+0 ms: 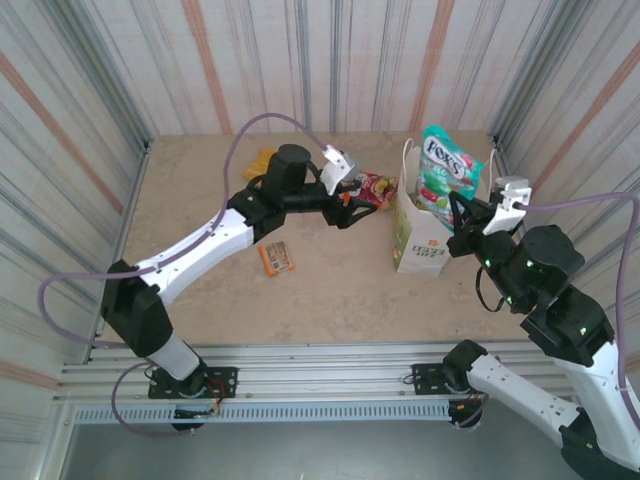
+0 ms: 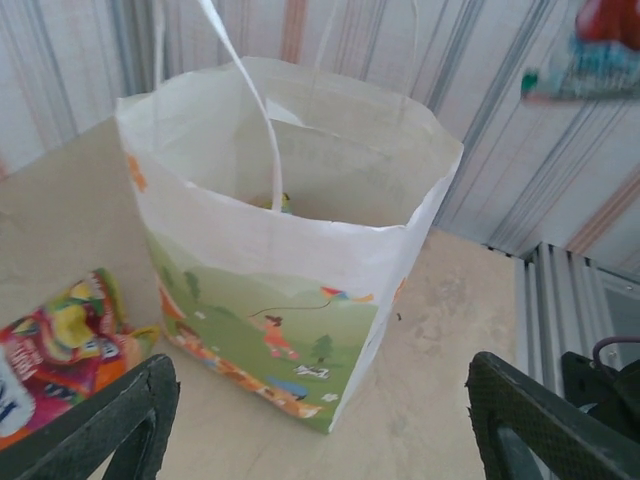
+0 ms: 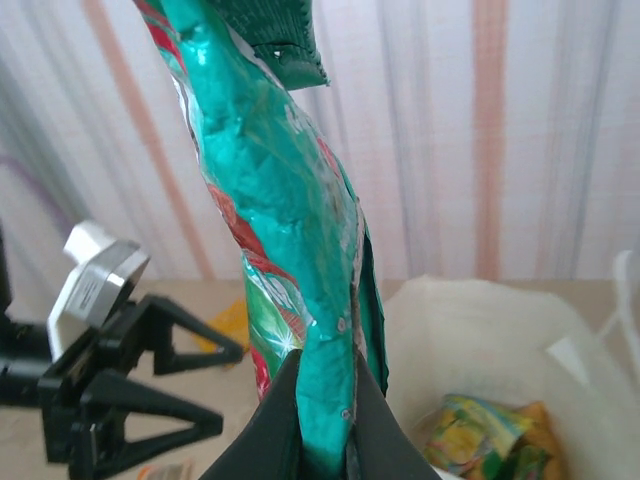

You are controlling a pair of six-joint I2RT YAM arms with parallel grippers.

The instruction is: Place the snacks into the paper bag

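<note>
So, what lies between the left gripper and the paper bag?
In the top view, the red-green snack packet lies on the table between the left gripper and the paper bag.

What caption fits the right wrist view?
Right gripper pinches the teal candy bag by the open paper bag, a yellow packet already inside.

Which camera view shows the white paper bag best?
The left wrist view: the paper bag stands close, with printed front and open mouth. The top external view shows it small, partly behind the Fox's packet. The right wrist view shows part of its mouth, with packets inside.
</note>
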